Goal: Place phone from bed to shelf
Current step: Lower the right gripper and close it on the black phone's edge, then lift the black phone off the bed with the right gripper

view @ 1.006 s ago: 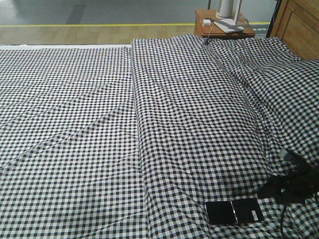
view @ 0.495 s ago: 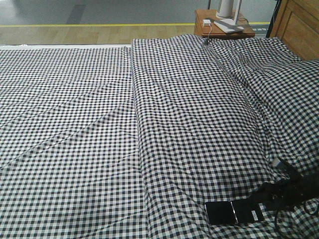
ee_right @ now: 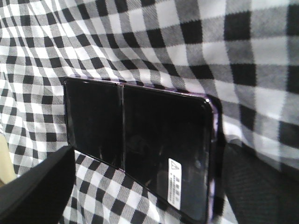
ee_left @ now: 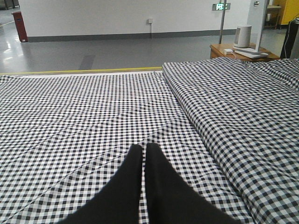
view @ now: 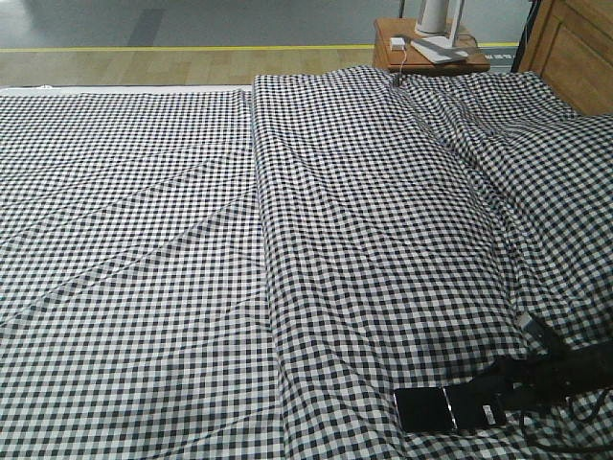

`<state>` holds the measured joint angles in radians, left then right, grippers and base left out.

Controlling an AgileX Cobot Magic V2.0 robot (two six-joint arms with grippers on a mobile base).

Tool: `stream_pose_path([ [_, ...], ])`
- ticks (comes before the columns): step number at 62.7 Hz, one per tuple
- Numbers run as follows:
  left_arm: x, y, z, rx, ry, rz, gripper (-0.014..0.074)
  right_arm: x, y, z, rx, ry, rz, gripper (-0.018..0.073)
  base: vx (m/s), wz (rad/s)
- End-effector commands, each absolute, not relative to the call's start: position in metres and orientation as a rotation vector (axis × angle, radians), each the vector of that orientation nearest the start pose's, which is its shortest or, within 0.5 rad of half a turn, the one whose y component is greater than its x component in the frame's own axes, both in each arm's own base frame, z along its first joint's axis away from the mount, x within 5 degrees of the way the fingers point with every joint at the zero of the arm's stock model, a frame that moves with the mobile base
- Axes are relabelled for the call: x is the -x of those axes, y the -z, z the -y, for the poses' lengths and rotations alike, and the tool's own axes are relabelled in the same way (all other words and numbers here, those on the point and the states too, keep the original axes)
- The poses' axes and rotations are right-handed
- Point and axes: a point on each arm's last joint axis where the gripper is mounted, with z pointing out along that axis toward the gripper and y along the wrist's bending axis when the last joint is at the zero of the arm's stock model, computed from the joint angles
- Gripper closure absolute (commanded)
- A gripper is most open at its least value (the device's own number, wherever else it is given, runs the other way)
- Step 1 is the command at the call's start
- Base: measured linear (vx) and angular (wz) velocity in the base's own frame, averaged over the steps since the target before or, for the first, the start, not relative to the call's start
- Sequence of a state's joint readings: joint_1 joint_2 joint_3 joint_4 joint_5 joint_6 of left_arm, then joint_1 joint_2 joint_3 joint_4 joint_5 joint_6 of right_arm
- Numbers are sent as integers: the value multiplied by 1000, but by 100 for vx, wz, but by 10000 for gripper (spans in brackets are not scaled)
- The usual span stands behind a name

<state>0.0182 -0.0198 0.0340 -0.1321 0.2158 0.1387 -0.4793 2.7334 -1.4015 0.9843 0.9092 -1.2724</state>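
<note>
The phone (view: 450, 408) lies flat on the bed (view: 144, 240), lower right of the frame; the right fingers (ee_right: 37, 191) are spread either side of it, ungripped. Sink the tips into the cloth, then close gently; the left fingers (ee_left: 140, 186) are pressed together, holding nothing.

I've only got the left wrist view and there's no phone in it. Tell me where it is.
Observer: The phone lies flat on the bed, low on the right of the front view.
Operator: Report the right gripper.
Observer: The right gripper is open, with one finger on either side of the phone.
Operator: Describe the face that's up.
Observer: It's glossy black with a crease across the middle, and a white barcode sticker near one end.
</note>
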Motion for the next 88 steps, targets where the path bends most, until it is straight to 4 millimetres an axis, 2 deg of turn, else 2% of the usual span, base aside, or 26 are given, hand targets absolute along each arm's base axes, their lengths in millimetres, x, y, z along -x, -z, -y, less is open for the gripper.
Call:
stream_pose_path([
  [1,-56,-190,1,0,5,-1629,596,-354,77,114,-67,-1179,-2742,-36,0,0],
  [24,-56,-190,1,0,5,-1629,596,-346,93,99,-135,-1397,-2631,-36,0,0],
  [40,-56,-190,1,0,5,-1629,596,-344,97,97,-139,-1421,-2622,1,0,0],
  [51,-56,-190,1,0,5,-1629,596,-344,97,97,-130,-1418,-2620,131,0,0],
  [71,-56,-190,1,0,5,-1629,596,-343,96,97,-96,-1429,-2606,576,0,0],
  [88,-56,-190,1,0,5,-1629,596,-345,87,95,-32,-1500,-2544,567,0,0],
])
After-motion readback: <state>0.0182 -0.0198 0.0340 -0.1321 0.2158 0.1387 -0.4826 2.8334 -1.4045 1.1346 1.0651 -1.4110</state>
